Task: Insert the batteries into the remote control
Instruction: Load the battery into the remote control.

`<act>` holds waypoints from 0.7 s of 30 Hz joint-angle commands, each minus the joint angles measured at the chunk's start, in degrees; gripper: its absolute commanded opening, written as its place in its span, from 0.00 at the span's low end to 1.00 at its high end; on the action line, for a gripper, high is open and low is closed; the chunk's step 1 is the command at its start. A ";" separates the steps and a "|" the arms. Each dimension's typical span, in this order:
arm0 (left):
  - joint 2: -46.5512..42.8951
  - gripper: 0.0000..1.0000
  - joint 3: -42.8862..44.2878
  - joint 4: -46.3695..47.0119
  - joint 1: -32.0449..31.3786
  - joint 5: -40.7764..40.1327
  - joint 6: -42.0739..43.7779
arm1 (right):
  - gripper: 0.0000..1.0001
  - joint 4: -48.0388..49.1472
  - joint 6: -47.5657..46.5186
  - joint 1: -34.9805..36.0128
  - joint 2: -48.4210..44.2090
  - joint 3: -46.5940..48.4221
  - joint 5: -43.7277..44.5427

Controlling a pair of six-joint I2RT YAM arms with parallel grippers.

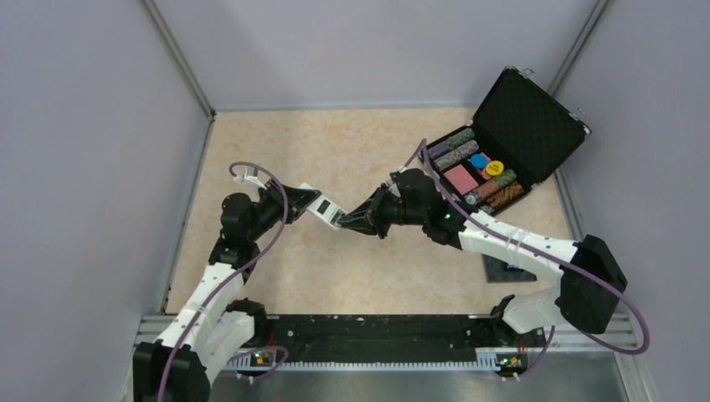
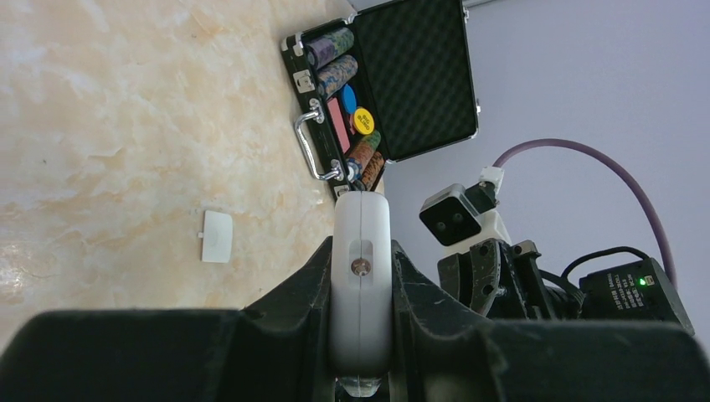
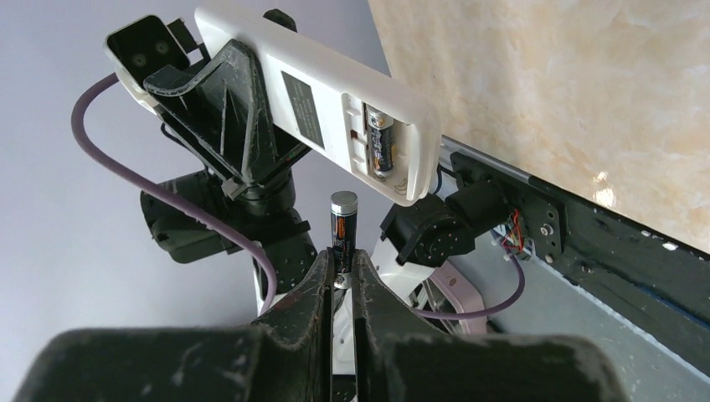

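White remote (image 3: 326, 100) clamped in L gripper (image 2: 361, 255); R gripper (image 3: 339, 261) pinches battery (image 3: 342, 219) nr bay (image 3: 381, 149).

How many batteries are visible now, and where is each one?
2. The first battery lies in the open compartment of the remote control; the second battery stands between the right fingers, just below it. No other shows.

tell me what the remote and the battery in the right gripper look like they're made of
The remote control is probably moulded plastic: white, smooth, with a soft sheen, even colour and rounded edges. The battery is likely a metal can, since its top end cap is bare and silvery. Its body has a dark, glossy printed wrap, probably a film label.
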 commanded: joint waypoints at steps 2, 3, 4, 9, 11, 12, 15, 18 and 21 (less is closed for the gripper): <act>0.67 0.00 2.53 1.73 -0.19 0.75 1.26 | 0.00 4.88 3.36 0.96 1.98 0.01 -0.11; 0.78 0.00 2.56 1.99 -0.19 0.77 1.27 | 0.00 4.91 3.56 0.99 2.20 0.05 -0.08; 0.81 0.00 2.56 2.27 -0.19 0.91 1.27 | 0.00 5.02 3.98 1.07 2.39 -0.05 -0.07; 1.06 0.00 2.74 2.78 -0.18 1.41 1.89 | 0.00 4.70 6.02 1.12 3.03 -1.14 -0.43; 1.08 0.00 2.74 2.83 -0.19 1.46 2.12 | 0.00 4.72 6.83 1.13 3.20 -1.54 -0.53; 1.00 0.00 2.70 2.87 -0.19 1.46 2.21 | 0.00 5.20 7.19 1.15 3.36 -1.83 -0.59; 0.87 0.00 2.65 2.83 -0.19 1.46 2.32 | 0.00 5.86 8.14 1.16 3.97 -2.24 -0.86; 0.90 0.00 2.65 3.17 -0.19 1.74 2.26 | 0.00 7.65 8.84 1.15 4.53 -2.83 -1.09; 0.90 0.00 2.54 3.23 -0.19 1.90 1.78 | 0.00 7.41 9.06 1.14 5.37 -2.50 -1.44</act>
